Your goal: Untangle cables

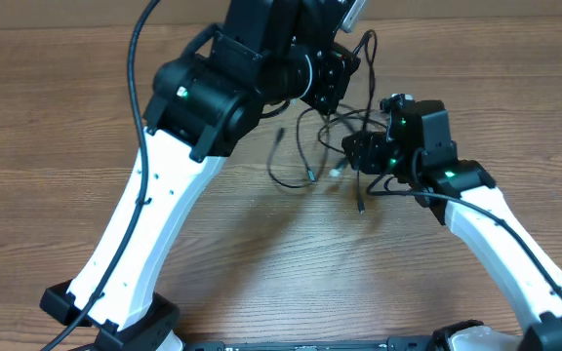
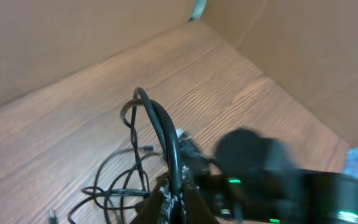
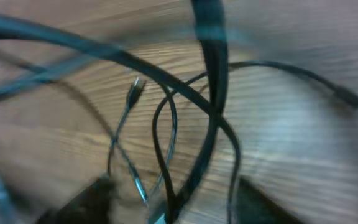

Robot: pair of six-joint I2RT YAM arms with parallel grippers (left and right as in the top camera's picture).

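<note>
"Toward the far side of the table [image 1: 261, 253], that's where the cables [image 1: 305, 146] are: a loose black tangle lying on the wood between the two arms."

"Which arm has hold of them?"

"The left gripper [image 2: 174, 200], for certain. In its wrist view the fingers [image 2: 156, 210] are closed together at the bottom, and one black cord stands up out of them in a tall arch, then drops back toward the heap."

"And from above?"

"It hangs over the upper edge of the tangle, and a strand climbs up beside it, off the wood."

"The other one?"

"The right gripper [image 1: 361, 151] is above the tangle's right edge, clear of the table. Its wrist view is badly blurred. Two dark shapes at the bottom corners look like its fingers, standing well apart, with a couple of cords running down through the gap — nothing pinched that I can make out."

"Any loose ends?"

"A few. One plug [image 1: 361, 207] lies on the wood just below the right gripper, and a silver-tipped end [image 3: 135, 85] shows in the right wrist view — it lies among the crossing loops."
</note>
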